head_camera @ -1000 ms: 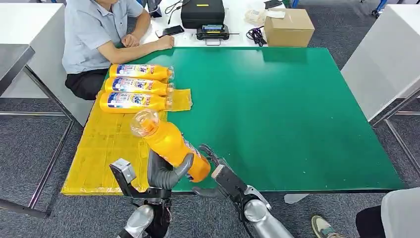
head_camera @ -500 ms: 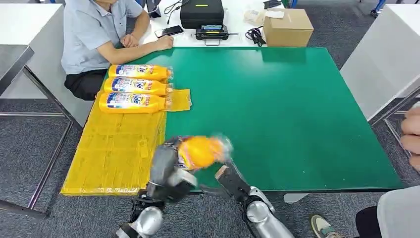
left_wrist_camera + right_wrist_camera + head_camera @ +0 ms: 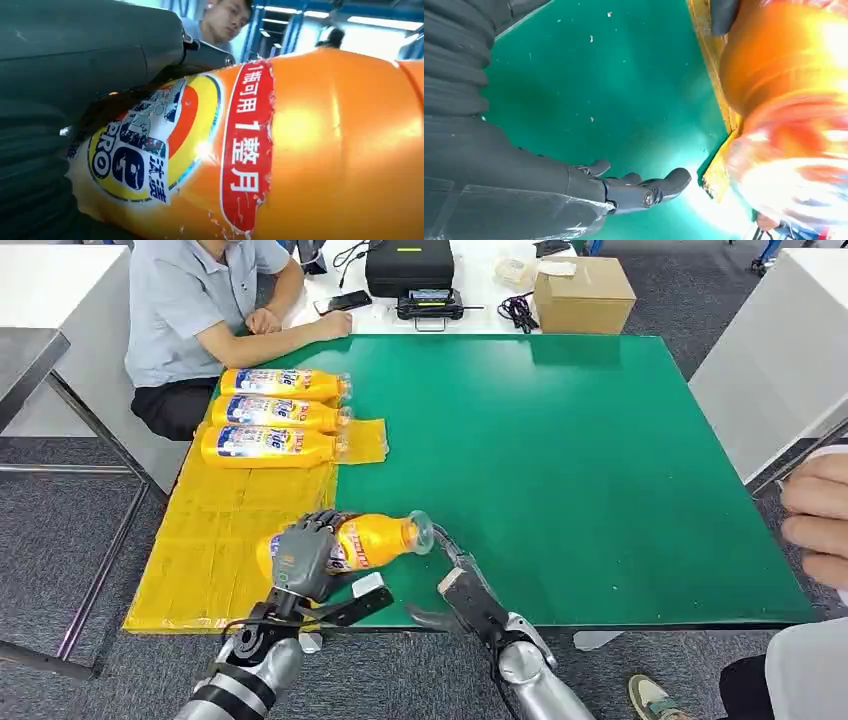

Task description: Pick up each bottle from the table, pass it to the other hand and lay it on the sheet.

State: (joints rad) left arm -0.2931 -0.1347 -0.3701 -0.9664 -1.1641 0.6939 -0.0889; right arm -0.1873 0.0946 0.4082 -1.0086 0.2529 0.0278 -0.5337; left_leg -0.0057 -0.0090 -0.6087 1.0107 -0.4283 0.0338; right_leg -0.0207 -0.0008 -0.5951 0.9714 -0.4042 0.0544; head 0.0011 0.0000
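My left hand [image 3: 302,558] grips an orange bottle [image 3: 370,541] around its labelled body, holding it nearly level over the near edge of the yellow sheet [image 3: 215,540], its clear cap end towards the green table. Up close, the left wrist view has the orange bottle [image 3: 310,150] with its red and blue label. My right hand [image 3: 462,590] is open just beside the bottle's cap end, holding nothing. In the right wrist view the right hand's fingers [image 3: 644,192] spread over green table and the bottle [image 3: 789,100] is blurred. Three more orange bottles [image 3: 270,413] lie side by side at the sheet's far end.
A person [image 3: 195,310] sits at the table's far left corner, arms resting by the bottles. Another person's hand [image 3: 818,515] is at the right edge. A cardboard box [image 3: 583,295] and a black case [image 3: 408,265] stand beyond the green table [image 3: 560,460].
My left hand has swung the bottle from tilted upright to nearly level and moved it left over the sheet. My right hand has stayed open beside it. The person's hand at the right came further in.
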